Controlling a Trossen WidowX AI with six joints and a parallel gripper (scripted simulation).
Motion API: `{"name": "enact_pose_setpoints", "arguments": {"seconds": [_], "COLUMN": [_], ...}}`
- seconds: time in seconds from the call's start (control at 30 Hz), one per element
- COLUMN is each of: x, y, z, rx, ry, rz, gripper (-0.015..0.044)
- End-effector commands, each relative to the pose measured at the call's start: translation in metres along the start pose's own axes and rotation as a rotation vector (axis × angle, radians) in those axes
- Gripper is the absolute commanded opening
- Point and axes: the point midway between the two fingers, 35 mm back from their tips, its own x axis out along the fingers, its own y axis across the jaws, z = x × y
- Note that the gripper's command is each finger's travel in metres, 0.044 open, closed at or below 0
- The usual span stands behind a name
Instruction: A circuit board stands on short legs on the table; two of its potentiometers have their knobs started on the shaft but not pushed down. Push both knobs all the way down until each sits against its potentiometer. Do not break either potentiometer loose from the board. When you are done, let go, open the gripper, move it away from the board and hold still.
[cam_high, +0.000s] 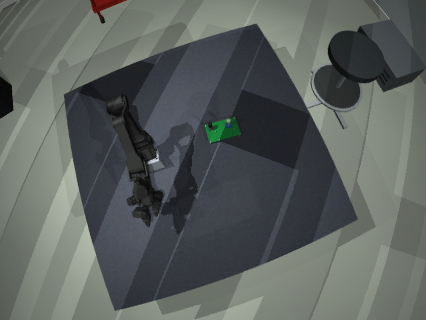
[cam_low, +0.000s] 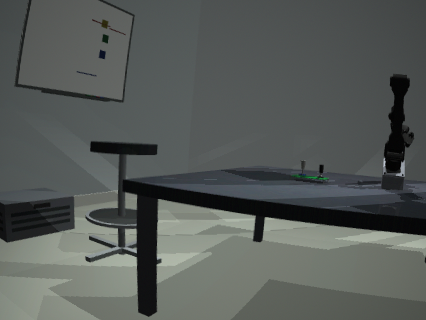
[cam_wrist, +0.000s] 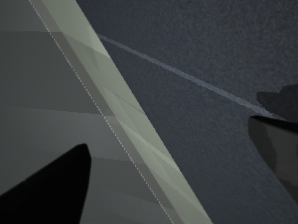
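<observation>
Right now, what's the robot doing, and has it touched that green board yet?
Gripper open, empty, well away from the board. Green board untouched on the table, both knobs standing tall. Nothing seen between them.

1. Circuit board: green, rectangular, lying flat near the table's middle, raised slightly on short legs.
2. Dark knob: upright at one end of the board.
3. Pale grey knob: upright beside it, over a blue base.
</observation>
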Motion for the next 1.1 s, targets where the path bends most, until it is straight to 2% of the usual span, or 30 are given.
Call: {"name": "enact_pose_setpoints", "arguments": {"seconds": [0.0,0.47,1.07], "x": [0.0,-0.019,-0.057], "y": [0.0,-0.013,-0.046], "z": [-0.001,-0.059,-0.132], "rx": [-0.005,-0.395,-0.939], "ry": [0.001,0.126,0.295], "rz": [0.0,-0.037,-0.084], "gripper": [0.0374,0.0006,0.0]}}
